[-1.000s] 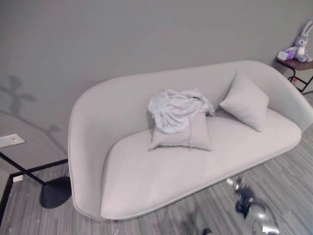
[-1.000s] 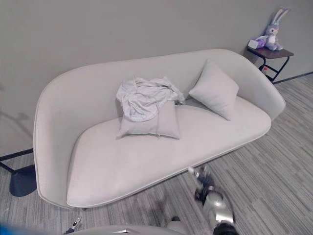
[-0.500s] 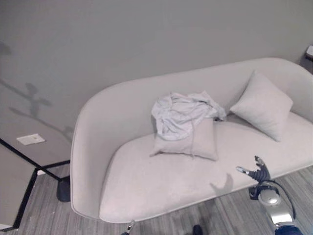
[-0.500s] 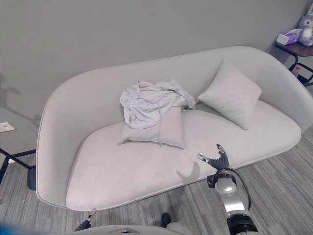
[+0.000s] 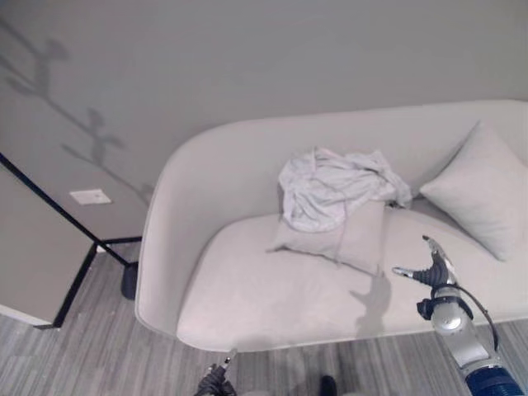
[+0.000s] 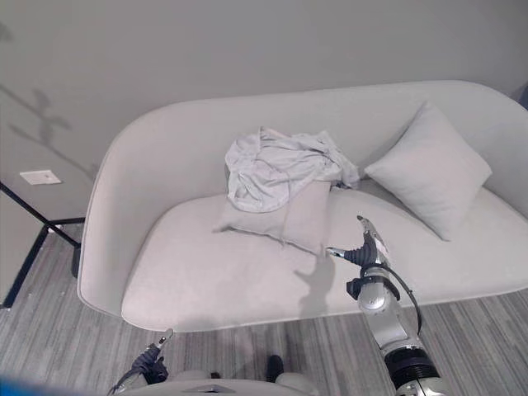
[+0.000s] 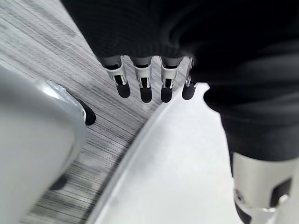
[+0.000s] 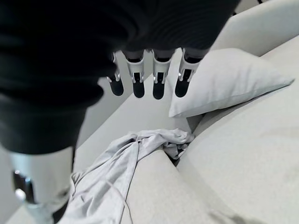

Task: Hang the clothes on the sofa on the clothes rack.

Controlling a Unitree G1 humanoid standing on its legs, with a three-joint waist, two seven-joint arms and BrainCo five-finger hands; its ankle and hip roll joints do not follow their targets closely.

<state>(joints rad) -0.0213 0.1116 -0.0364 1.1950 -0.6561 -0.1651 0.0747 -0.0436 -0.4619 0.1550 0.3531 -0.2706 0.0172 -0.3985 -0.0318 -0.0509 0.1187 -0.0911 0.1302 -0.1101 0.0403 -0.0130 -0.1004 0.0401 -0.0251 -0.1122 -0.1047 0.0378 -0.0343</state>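
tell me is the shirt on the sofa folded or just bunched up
Bunched up. The pale garment lies in a crumpled heap over the top of a cushion, with loose wrinkles and no neat folds.

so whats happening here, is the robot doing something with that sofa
The robot stands before a light grey sofa and nothing is picked up yet. A crumpled pale garment lies on top of a cushion against the backrest, with a second cushion beside it. The right hand is raised over the seat edge with its fingers open, short of the garment. The left hand hangs low by the sofa's front edge, also open and empty.
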